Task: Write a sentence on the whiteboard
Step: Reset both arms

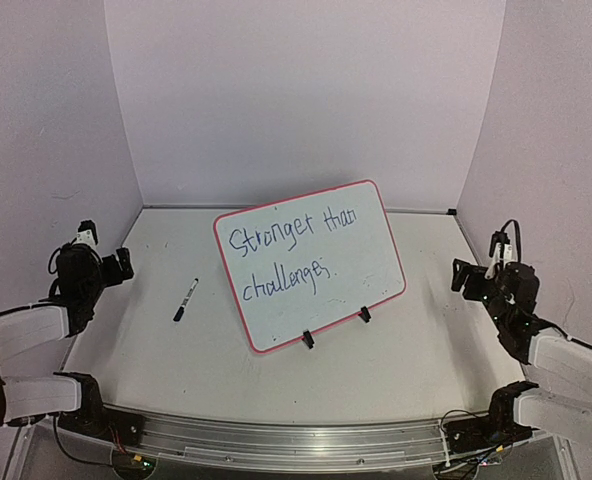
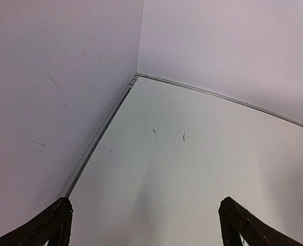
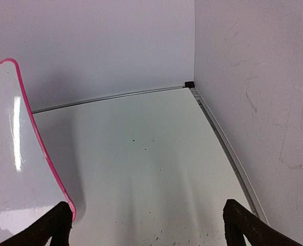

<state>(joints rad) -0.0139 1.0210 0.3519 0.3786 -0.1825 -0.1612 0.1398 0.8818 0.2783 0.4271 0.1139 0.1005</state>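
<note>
– White table (image 1: pixel 416 340), what's on it?
– Mid-table, the whiteboard (image 1: pixel 311 265): pink rim, tilted back on two black clip feet (image 1: pixel 308 340). Blue sentence (image 1: pixel 281 260) in two lines: "Stronger than challenges".
– Arms?
– left gripper (image 1: pixel 124 264) by the left wall, right gripper (image 1: pixel 464 276) by the right wall. Both jaws wide apart, nothing held, well apart from the board.
– Smaller stuff?
– Black marker (image 1: pixel 185 299) lying flat, left of the board, not touching.

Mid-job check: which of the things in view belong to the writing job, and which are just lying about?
Job:
- whiteboard
- sentence in blue on it
- black marker, lying on the table left of the board
- left hand and right hand, both open, empty

Lying about:
- small black corner piece at the table's back right
</note>
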